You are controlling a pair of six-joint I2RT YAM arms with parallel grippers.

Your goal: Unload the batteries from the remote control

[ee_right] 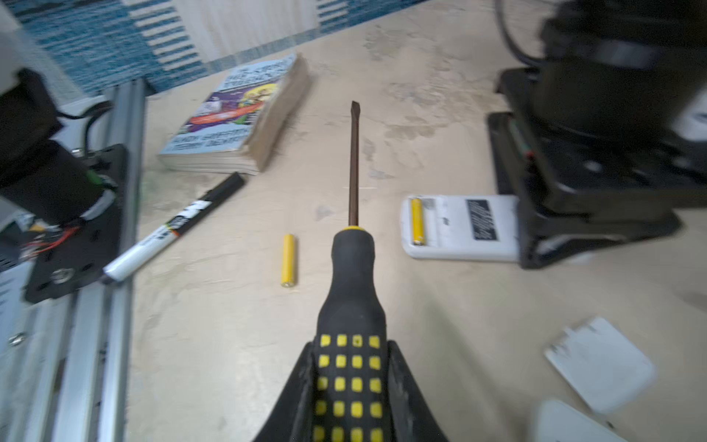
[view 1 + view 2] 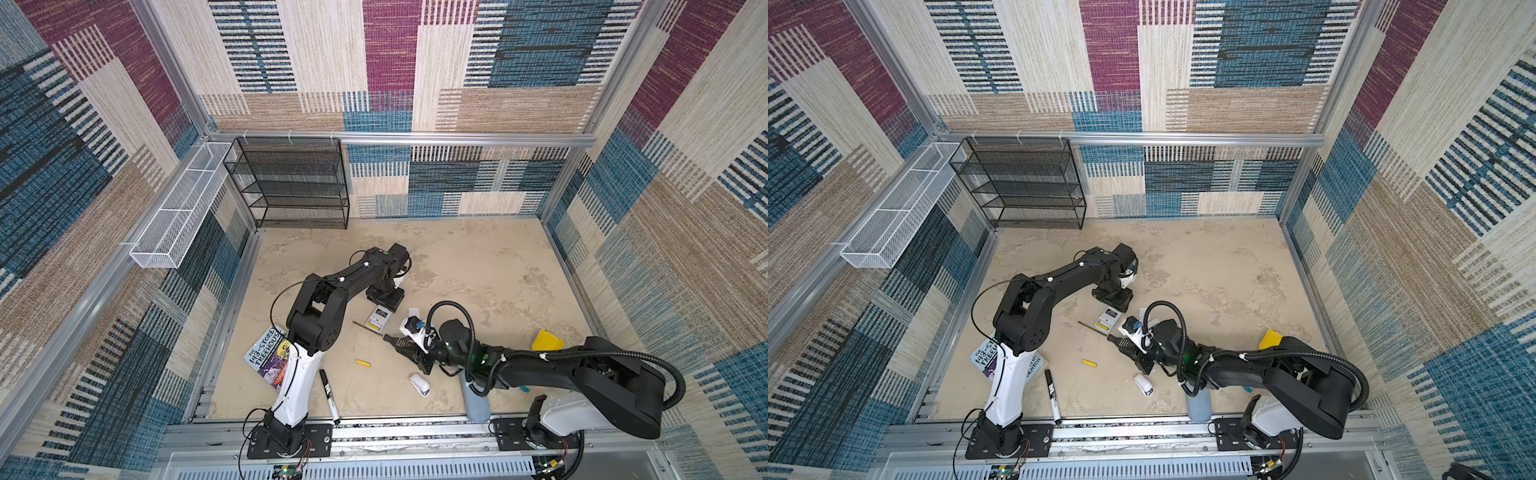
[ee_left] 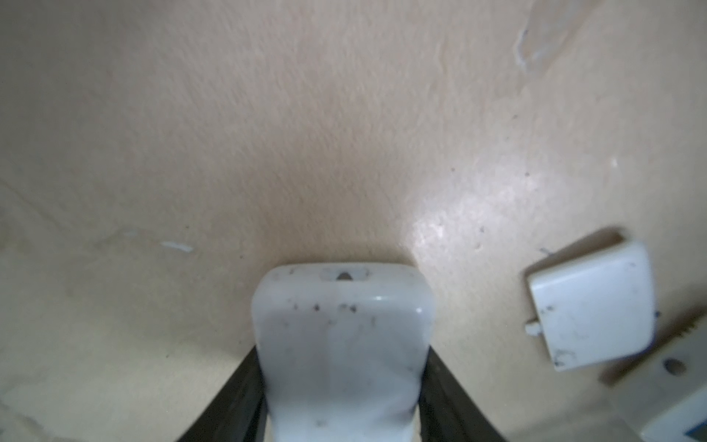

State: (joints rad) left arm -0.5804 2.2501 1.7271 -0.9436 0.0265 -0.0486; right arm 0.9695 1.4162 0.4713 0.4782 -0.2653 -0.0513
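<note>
The white remote control [image 2: 377, 319] lies back-up on the table, and my left gripper [image 2: 384, 297] is shut on its far end [image 3: 342, 356]. One yellow battery [image 1: 417, 222] sits in the open compartment of the remote [image 1: 459, 229]. A second yellow battery [image 2: 363, 363] lies loose on the table in both top views [image 2: 1089, 363], seen beside the tool in the right wrist view [image 1: 288, 260]. My right gripper [image 1: 350, 352] is shut on a black-and-yellow screwdriver [image 1: 354, 164], whose tip points past the remote's near end. The white battery cover [image 3: 591, 306] lies beside the remote.
A paperback book [image 2: 268, 357] and a black marker [image 2: 329, 397] lie by the left arm's base. A small white object [image 2: 419, 384], a yellow scraper [image 2: 547, 340] and a blue roll [image 2: 476, 399] lie near the right arm. A black mesh shelf [image 2: 291, 183] stands at the back left.
</note>
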